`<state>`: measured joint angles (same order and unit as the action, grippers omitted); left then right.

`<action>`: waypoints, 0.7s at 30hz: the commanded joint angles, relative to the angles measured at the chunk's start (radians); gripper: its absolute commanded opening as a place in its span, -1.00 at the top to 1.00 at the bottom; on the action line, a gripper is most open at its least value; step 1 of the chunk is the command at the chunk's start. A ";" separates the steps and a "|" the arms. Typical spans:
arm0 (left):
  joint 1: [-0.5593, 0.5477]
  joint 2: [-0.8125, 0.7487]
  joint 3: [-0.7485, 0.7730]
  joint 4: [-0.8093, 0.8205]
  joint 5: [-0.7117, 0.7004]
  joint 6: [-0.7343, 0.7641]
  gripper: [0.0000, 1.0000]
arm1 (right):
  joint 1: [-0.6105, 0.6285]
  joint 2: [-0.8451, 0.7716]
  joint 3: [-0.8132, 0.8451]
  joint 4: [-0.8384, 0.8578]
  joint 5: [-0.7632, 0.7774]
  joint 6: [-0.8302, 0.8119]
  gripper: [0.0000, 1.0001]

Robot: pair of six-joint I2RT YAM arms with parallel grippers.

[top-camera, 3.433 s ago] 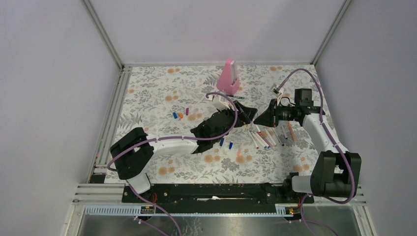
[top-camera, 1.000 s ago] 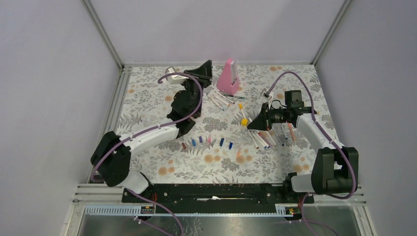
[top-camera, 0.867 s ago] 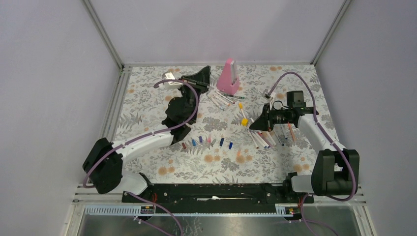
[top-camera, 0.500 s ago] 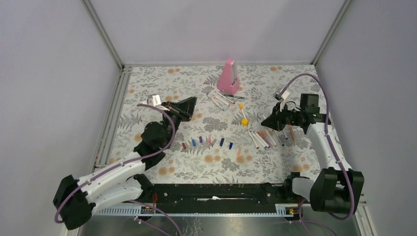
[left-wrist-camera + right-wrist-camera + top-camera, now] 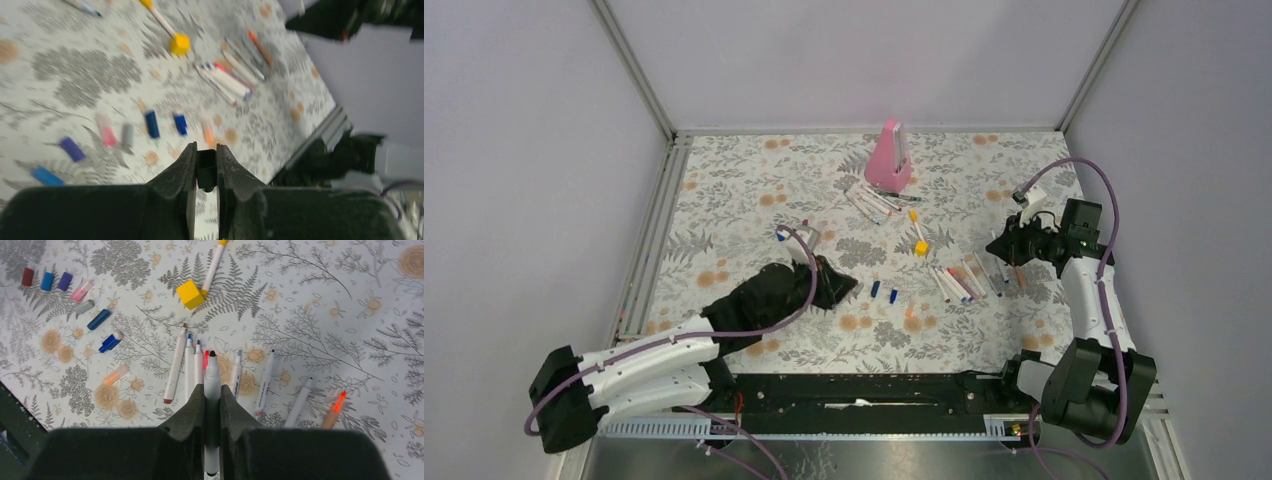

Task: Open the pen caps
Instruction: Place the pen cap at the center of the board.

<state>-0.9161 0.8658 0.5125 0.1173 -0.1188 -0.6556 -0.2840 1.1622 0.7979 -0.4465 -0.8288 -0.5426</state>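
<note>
Pen caps (image 5: 99, 319) lie rowed near the counter's (image 5: 350, 315) middle; likely light, stiff and slippery, so pinch mid-body. Left hand (image 5: 206, 148) clenches seemingly a black cap (image 5: 206, 169); right hand (image 5: 212, 388) grasps 1 uncapped pen (image 5: 212, 367).

Your left gripper (image 5: 206, 151) is raised, pinching a black cap (image 5: 206, 170); your right gripper (image 5: 212, 391) is hovering, clamping a pen (image 5: 212, 372).

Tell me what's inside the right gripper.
The right gripper clamps a white pen, black tip bare. The pen's rear end is at the bottom edge of the wrist view.
</note>
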 commanded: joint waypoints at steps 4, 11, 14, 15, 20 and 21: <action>-0.249 0.193 0.101 -0.002 -0.152 0.032 1.00 | -0.068 -0.007 -0.019 0.065 0.065 0.032 0.95; -0.350 0.549 0.319 0.001 -0.198 0.061 1.00 | -0.098 0.000 -0.025 0.081 0.086 0.040 0.95; -0.367 0.703 0.434 -0.044 -0.209 0.073 1.00 | -0.099 0.002 -0.025 0.083 0.090 0.040 0.95; -0.368 0.749 0.467 -0.057 -0.209 0.073 1.00 | -0.101 0.004 -0.025 0.084 0.092 0.040 0.95; -0.368 0.936 0.620 -0.115 -0.172 0.074 1.00 | -0.103 0.007 -0.026 0.083 0.098 0.034 0.94; -0.368 0.962 0.643 -0.126 -0.171 0.073 1.00 | -0.103 0.007 -0.026 0.084 0.099 0.034 0.94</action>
<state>-1.2831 1.7485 1.0557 0.0353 -0.2913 -0.5991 -0.3805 1.1648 0.7746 -0.3847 -0.7422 -0.5102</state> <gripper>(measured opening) 0.152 0.110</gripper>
